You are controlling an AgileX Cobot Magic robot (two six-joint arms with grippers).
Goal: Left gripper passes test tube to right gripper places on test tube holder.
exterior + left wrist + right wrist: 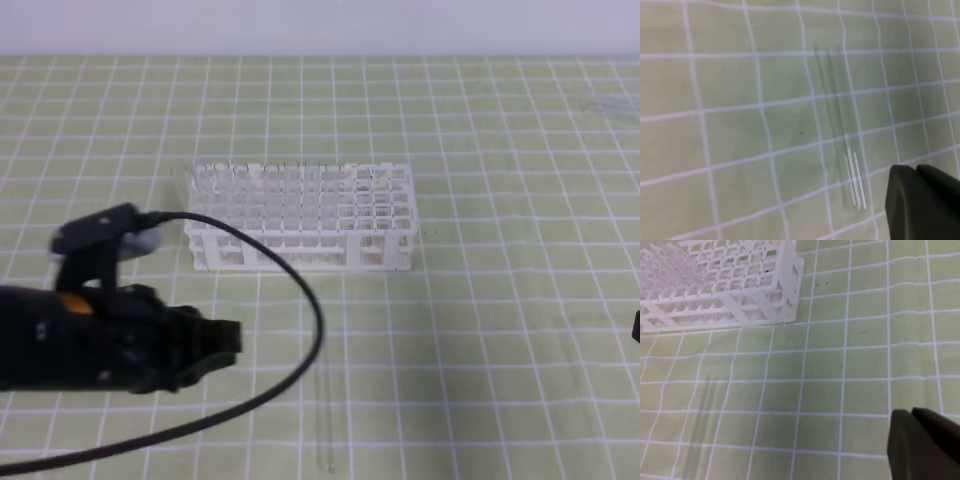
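**Tube lies flat, left arm closest**

Green cloth ruled with a white grid covers the desk (500,330), and a pale wall runs along the far edge. On it the white test tube holder (300,215) stands toward the far middle, its lattice of square holes facing up.

Near the front edge the test tube (325,420) lies flat on the cloth, apart from the rack and nearly see-through. Its long axis runs near-to-far, roughly in line with the grid lines.

Left gripper (232,340) hangs above the cloth on the left, its fingers pressed together and holding nothing. The tube lies to its right and a little nearer, close by but not touching. In the left wrist view the tube (840,135) sits just ahead of the closed fingertips (922,202).

Right gripper (925,445) shows only as a dark sliver at the far right edge of the overhead view, well apart from the tube; its fingers are also closed and empty. The left arm is plainly the nearer one.

Judging from this, the fingers would need to part and straddle the tube across its length.

An orange band shows on the left arm; no writing on it can be read.
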